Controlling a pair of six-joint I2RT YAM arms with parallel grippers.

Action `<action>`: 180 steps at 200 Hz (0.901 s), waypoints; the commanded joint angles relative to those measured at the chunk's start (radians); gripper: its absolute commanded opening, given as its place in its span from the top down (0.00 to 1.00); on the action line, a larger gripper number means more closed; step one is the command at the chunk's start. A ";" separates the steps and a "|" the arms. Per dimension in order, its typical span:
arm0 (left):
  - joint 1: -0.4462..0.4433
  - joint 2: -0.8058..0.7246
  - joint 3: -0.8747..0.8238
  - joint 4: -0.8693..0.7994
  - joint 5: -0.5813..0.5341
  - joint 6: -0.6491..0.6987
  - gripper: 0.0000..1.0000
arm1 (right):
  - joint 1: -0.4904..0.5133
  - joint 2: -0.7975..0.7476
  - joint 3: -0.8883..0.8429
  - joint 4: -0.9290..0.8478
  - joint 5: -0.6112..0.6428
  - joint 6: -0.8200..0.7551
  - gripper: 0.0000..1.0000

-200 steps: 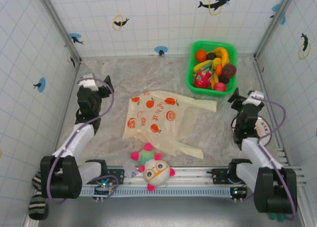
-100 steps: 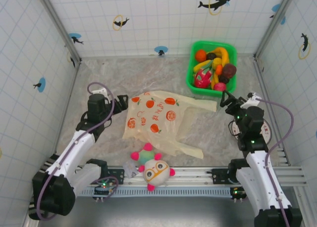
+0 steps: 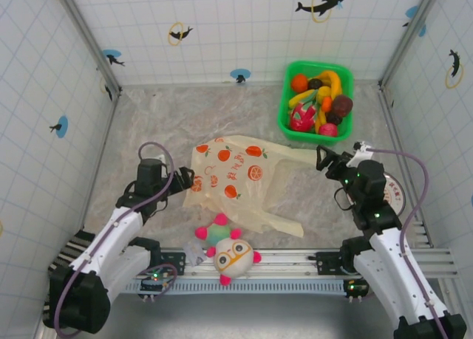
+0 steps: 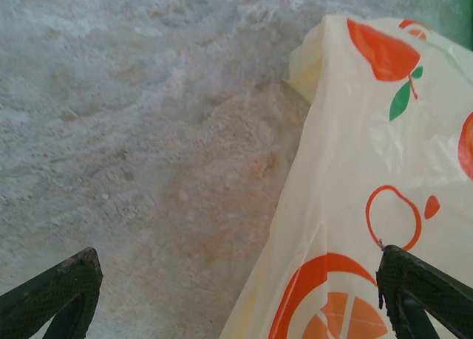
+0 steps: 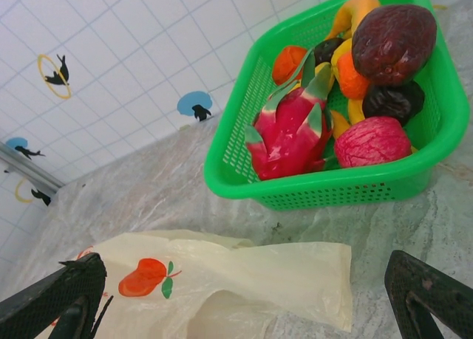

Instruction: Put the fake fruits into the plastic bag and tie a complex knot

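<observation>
Nothing is bagged yet: the fake fruits [image 3: 319, 103] all sit in the green basket [image 3: 295, 135], and the plastic bag [image 3: 229, 178] lies flat and untied mid-desk. The left pincer [image 3: 189, 180] hovers spread at the bag's left edge, the right pincer [image 3: 324, 162] spread beside its handle strip.

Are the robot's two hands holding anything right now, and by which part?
Nothing is held. The left hand is open at the left edge of the plastic bag, the right hand open near its handle strip.
</observation>
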 commanded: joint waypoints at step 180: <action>-0.051 0.222 0.088 0.094 0.049 0.101 0.90 | 0.106 0.066 0.052 -0.007 0.093 -0.121 0.00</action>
